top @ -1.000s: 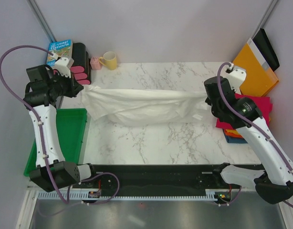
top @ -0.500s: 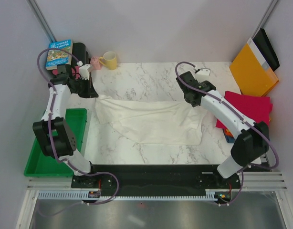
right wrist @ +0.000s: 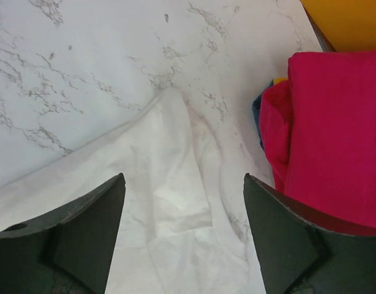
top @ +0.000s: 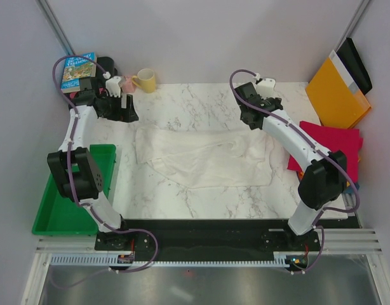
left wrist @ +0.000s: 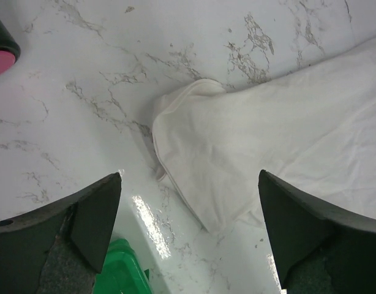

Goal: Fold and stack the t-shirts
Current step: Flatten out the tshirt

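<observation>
Left fingers and right fingers stand wide, empty. Pinch the white t-shirt at both far corners, then fold evenly.

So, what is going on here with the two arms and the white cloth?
Two robot arms are working on a white t-shirt, which lies spread out and wrinkled on the marble table. The left claw and the right claw are both open. Each hovers above one far corner of the shirt and holds nothing. A stack of folded shirts, crimson on top, lies at the table's right edge.
</observation>
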Motion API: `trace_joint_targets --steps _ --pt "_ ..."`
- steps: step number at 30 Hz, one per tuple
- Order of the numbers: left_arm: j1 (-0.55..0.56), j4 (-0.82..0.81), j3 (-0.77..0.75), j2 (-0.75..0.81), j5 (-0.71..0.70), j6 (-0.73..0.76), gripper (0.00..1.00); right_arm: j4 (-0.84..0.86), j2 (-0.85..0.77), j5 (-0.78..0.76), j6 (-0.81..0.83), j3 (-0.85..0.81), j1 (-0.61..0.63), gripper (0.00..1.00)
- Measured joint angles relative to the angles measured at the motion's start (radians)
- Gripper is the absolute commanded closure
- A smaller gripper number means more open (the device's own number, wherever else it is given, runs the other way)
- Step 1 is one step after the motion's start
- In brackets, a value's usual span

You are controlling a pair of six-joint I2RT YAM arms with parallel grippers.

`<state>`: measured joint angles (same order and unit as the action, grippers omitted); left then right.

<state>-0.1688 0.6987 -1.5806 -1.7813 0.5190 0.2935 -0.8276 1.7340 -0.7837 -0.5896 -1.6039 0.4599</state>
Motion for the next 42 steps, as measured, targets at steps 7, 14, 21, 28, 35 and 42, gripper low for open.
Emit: trace_joint_targets --steps 7,14,21,28,35,42 --pt "0.0 -0.029 0.128 0.167 -0.018 0.0 0.03 0.024 -0.149 0.008 -0.042 0.147 0.073 0.2" --pt "0.018 -0.011 0.291 0.227 -0.043 0.013 0.29 0.019 -0.245 0.007 -0.156 0.281 0.282 0.21" --pt "0.039 0.03 0.351 0.154 -0.074 -0.02 0.4 -0.023 -0.245 -0.006 -0.268 0.357 0.377 0.22" --pt "0.098 0.034 0.405 0.124 -0.118 -0.061 0.43 -0.048 -0.245 -0.012 -0.331 0.38 0.418 0.22" --pt "0.122 0.032 0.479 0.088 -0.178 -0.103 0.43 -0.056 -0.245 -0.023 -0.367 0.391 0.431 0.23" --pt "0.122 0.004 0.503 0.086 -0.229 -0.133 0.41 -0.058 -0.245 -0.027 -0.389 0.399 0.444 0.23"
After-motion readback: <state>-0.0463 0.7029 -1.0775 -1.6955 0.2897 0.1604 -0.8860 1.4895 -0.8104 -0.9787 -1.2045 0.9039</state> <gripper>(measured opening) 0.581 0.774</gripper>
